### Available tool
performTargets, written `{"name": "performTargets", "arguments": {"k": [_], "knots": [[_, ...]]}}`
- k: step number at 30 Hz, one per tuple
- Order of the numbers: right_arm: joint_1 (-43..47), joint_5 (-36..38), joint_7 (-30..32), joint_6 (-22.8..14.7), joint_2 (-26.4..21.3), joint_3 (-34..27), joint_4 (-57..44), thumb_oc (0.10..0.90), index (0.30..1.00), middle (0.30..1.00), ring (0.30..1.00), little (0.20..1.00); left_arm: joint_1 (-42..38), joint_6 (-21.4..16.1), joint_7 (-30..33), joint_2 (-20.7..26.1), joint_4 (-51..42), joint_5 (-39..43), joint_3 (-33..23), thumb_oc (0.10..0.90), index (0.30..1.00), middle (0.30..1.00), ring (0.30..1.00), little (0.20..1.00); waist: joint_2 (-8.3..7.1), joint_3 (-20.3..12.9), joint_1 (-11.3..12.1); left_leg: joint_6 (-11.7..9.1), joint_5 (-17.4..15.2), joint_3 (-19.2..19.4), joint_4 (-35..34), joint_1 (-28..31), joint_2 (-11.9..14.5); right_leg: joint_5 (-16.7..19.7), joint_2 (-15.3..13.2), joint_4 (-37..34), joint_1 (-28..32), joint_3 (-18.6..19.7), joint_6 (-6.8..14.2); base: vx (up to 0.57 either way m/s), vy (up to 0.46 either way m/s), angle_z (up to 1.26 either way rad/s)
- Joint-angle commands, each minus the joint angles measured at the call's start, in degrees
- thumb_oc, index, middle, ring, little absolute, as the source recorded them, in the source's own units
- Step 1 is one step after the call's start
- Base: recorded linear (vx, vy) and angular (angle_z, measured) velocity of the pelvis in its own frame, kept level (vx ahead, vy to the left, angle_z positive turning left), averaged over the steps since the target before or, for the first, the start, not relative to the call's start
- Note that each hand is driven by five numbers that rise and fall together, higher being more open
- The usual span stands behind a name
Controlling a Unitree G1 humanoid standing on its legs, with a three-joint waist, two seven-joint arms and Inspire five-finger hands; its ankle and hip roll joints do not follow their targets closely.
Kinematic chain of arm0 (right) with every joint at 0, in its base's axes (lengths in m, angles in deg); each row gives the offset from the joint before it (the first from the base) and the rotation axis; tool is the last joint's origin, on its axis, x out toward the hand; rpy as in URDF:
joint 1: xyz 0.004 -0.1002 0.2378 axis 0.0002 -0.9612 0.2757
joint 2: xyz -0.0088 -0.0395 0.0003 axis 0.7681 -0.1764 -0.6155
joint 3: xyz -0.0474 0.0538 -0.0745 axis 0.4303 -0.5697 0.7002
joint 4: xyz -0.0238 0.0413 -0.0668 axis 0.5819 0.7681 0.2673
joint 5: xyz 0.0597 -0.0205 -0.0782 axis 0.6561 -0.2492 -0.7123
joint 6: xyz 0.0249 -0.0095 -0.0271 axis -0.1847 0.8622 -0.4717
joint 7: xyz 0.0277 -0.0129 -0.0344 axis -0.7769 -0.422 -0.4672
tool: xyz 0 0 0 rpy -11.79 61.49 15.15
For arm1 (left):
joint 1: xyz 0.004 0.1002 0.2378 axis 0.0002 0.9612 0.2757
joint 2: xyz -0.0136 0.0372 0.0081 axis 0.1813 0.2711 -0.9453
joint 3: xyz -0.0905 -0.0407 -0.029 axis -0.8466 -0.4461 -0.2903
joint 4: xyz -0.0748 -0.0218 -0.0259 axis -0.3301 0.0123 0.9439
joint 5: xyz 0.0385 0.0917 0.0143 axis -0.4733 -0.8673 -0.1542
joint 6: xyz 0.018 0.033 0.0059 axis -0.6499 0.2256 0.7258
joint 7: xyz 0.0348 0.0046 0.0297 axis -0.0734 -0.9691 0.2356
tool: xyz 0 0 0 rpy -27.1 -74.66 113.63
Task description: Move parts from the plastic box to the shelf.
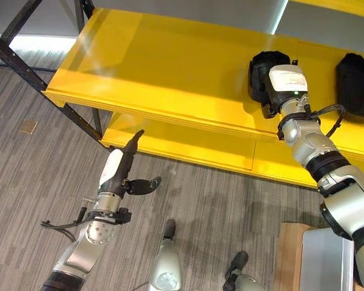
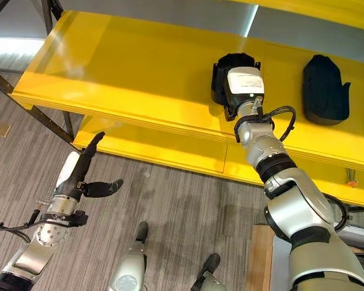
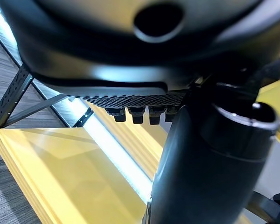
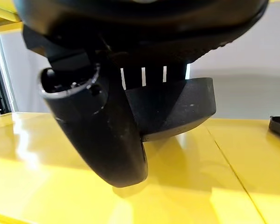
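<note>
The right hand [image 2: 242, 88] reaches onto the yellow shelf [image 2: 139, 79] with its fingers [image 4: 172, 100] and thumb curled around a black moulded part [image 2: 230, 66]. In the right wrist view the part hangs just above the shelf board or barely touches it, so the grip probably stays until the piece is seated. A second black part [image 2: 323, 91] already lies on the same board, well apart, which suggests the parts are set in a row. The left hand [image 1: 118, 173] hovers high over the grey floor in front of the shelf, fingers straight, thumb out, holding nothing.
</note>
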Motion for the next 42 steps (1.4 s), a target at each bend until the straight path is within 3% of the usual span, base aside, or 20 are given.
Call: {"name": "performTargets", "arguments": {"k": [1, 12, 42], "knots": [[14.3, -1.2, 6.6, 0.3, -1.2, 2.6, -0.4, 0.4, 0.3, 0.3, 0.3, 0.3, -4.1, -5.7, 3.2, 3.9, -6.8, 2.6, 1.2, 0.9, 1.0, 1.0, 1.0, 1.0, -1.86, -3.4, 0.0, -0.1, -3.6, 1.8, 1.8, 1.0, 2.6, -1.4, -5.8, 8.1, -4.8, -0.3, 1.7, 0.0, 0.004, 0.07], [15.8, -0.4, 6.6, 0.9, 0.1, 3.7, 4.2, 0.4, 0.3, 0.3, 0.3, 0.3, -5.2, -5.9, 3.4, 4.2, -6.8, 3.1, 1.8, 0.9, 1.0, 1.0, 1.0, 1.0, -1.48, -2.5, 0.1, -0.3, -4.7, 1.1, 2.0, 0.8, 2.5, -2.2, -6.0, 8.9, -5.5, 0.7, 2.3, 0.01, 0.001, 0.02], [18.7, 0.9, 7.2, 0.9, -1.1, 5.3, 8.5, 0.4, 0.3, 0.3, 0.3, 0.3, -5.6, -6.5, 3.2, 5.5, -6.0, 4.3, 1.7, 0.9, 1.0, 1.0, 1.0, 1.0, -0.78, -0.7, 0.8, -0.5, -3.6, 0.5, 1.5, -1.2, 2.1, -1.7, -6.2, 9.6, -8.6, 1.0, 2.4, 0.0, 0.0, 0.0]]}}
